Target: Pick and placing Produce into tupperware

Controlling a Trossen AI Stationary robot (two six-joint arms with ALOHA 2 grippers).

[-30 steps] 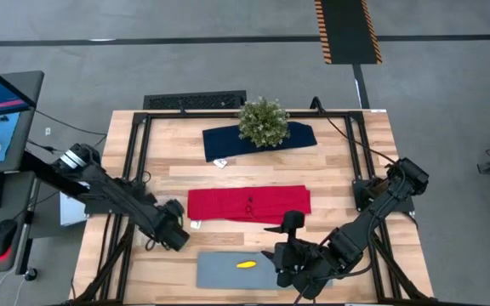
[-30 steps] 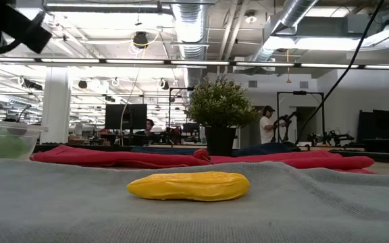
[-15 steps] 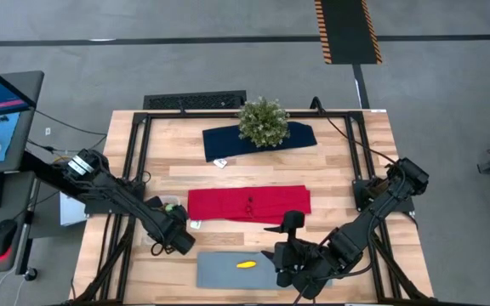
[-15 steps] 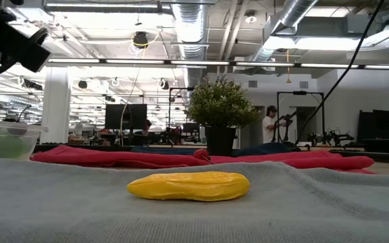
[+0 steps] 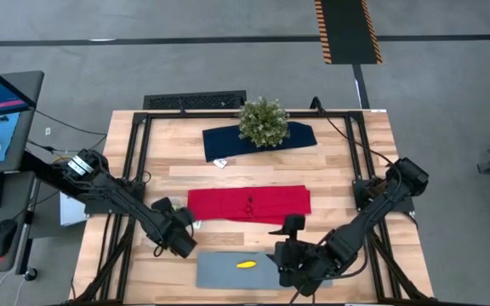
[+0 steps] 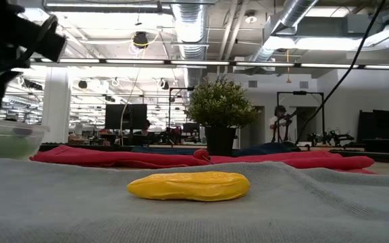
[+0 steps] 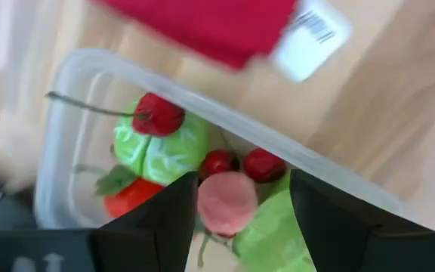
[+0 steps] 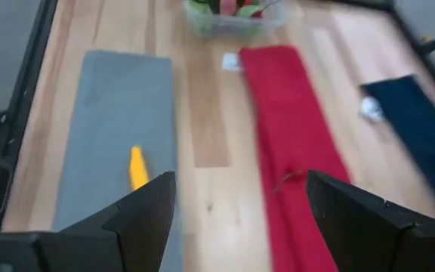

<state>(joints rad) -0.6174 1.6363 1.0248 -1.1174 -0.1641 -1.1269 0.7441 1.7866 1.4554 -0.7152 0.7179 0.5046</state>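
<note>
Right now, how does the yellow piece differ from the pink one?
The yellow piece lies alone on the grey mat; the pink piece sits in the tupperware among green and red produce. The yellow piece is long and slim; the pink piece is round. The open left gripper hangs right over the pink piece; the open right gripper is off to the side of the yellow piece. Both are toy produce.

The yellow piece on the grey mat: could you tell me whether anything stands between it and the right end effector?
Nothing visible does. The yellow piece lies alone on the grey mat, and the right end effector, open, sits at the mat's right end with only bare mat between them.
</note>
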